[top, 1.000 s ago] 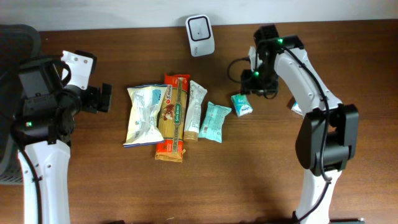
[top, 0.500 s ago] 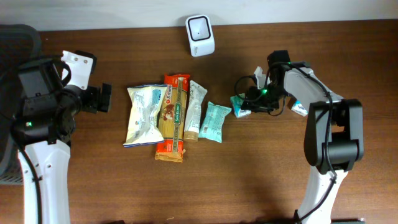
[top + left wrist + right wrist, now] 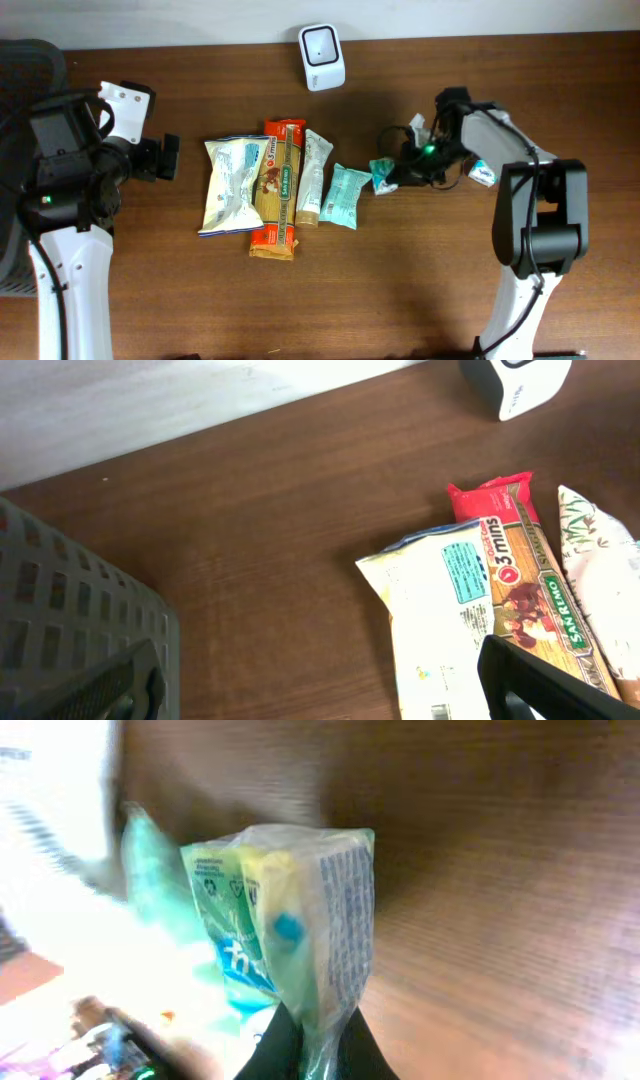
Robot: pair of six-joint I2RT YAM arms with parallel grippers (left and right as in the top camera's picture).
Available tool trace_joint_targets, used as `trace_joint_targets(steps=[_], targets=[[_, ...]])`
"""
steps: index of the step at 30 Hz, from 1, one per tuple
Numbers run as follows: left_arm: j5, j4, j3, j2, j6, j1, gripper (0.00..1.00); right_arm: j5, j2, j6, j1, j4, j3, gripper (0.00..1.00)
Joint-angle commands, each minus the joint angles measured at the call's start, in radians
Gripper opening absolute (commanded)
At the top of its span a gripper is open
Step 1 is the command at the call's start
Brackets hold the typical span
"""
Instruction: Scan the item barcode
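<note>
Right gripper (image 3: 402,171), right of centre in the overhead view: jaws pinched tight on a small teal packet (image 3: 382,175). The wrist view shows the grip on the packet's lower edge, with the packet standing on end above the fingertips. Cannot tell whether it touches the table (image 3: 420,280).

Left gripper (image 3: 167,157), left side of the frame: jaws spread wide, nothing between them.

Scanner (image 3: 322,43) at top centre, well apart from the teal packet.

Mid-table row, side by side: white-yellow bag (image 3: 230,185), red pasta pack (image 3: 277,190), pale tube pack (image 3: 314,175), teal pouch (image 3: 347,196). A second small packet (image 3: 482,174) lies just right of the right gripper.
</note>
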State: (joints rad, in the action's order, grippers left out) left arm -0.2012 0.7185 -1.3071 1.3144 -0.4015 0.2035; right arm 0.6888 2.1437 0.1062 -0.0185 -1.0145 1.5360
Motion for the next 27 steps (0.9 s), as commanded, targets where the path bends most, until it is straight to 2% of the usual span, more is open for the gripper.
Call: trace_joint_targets(steps=[1,6,10,11,18,27], targets=[[0.0,0.002,-0.003,-0.011,-0.016,0.004,0.99,0.18,-0.077,-0.006,0.055,-0.091,0.129,0.04],[0.0,0.002,-0.003,-0.011,-0.016,0.004,0.99,0.484,-0.109,-0.077,0.077,-0.204,0.22,0.04],[0.0,0.002,-0.003,-0.011,-0.016,0.004,0.99,0.827,-0.109,-0.103,0.078,-0.2,0.221,0.04],[0.0,0.002,-0.003,-0.011,-0.016,0.004,0.99,0.864,-0.109,-0.088,0.078,-0.203,0.222,0.04],[0.0,0.002,-0.003,-0.011,-0.016,0.004,0.99,0.864,-0.122,0.059,0.078,-0.202,0.237,0.04],[0.0,0.002,-0.003,-0.011,-0.016,0.004,0.99,0.864,-0.248,0.072,0.076,-0.269,0.403,0.04]])
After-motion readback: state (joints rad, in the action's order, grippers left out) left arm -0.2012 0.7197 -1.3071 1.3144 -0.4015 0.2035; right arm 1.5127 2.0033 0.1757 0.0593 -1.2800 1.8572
